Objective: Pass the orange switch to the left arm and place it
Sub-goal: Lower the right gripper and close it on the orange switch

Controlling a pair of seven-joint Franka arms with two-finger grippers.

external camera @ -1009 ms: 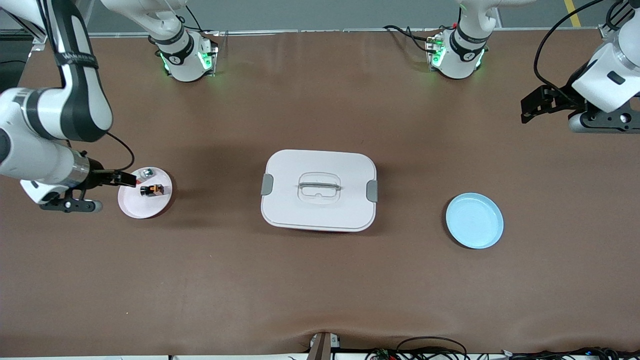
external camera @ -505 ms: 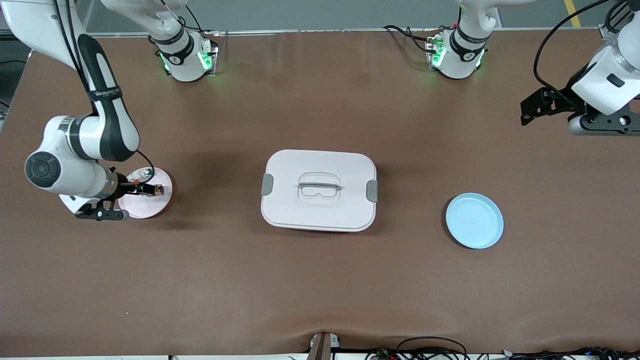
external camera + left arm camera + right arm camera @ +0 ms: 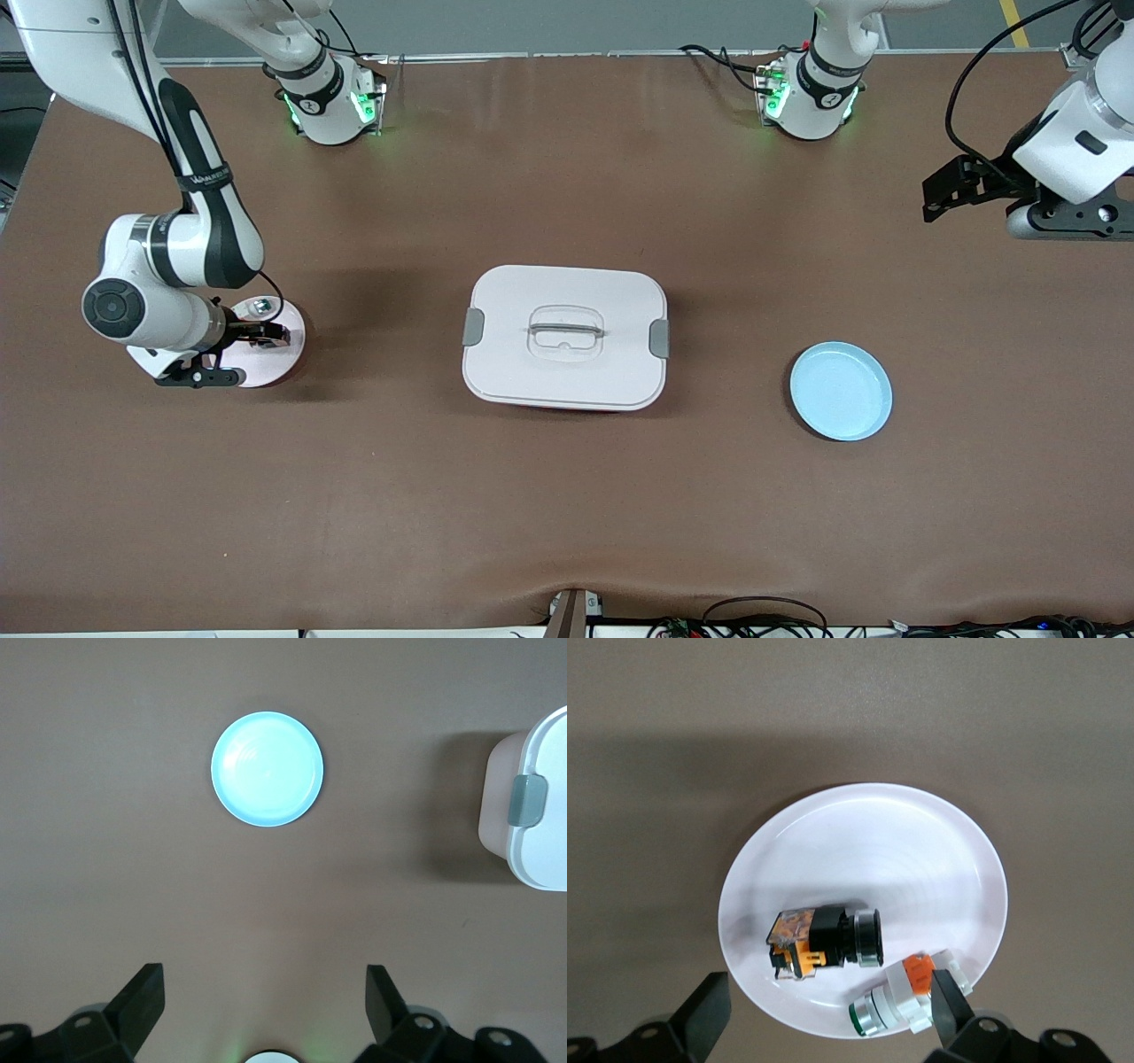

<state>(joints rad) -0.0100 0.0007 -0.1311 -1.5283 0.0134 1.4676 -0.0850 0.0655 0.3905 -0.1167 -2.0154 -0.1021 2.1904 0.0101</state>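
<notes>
The right end effector [image 3: 257, 334] hangs low over the white plate [image 3: 282, 354] at the right arm's end of the desk [image 3: 567, 496], its fingers [image 3: 700, 1014] spread wide and holding nothing. In the right wrist view the orange switch [image 3: 824, 941] lies on its side on that plate, a black block with an orange part, between the two fingertips and apart from both. Just beside it on the same plate lies a small silver-green piece [image 3: 899, 997] with an orange bit, close to one finger.

The left end effector [image 3: 948, 190] waits in the air over the left arm's end of the desk, fingers [image 3: 142, 997] wide apart and empty. Its wrist view looks down on the blue plate [image 3: 267, 768], which sits bare on the desk.

The box [image 3: 565, 337] stands in the middle of the desk, between the two plates and well apart from each, lid on, grey latches at both ends.

The desk is covered in a plain brown mat. Both arm bases [image 3: 330, 106] glow green along the edge farthest from the front camera; cables [image 3: 762, 616] trail along the nearest edge.
</notes>
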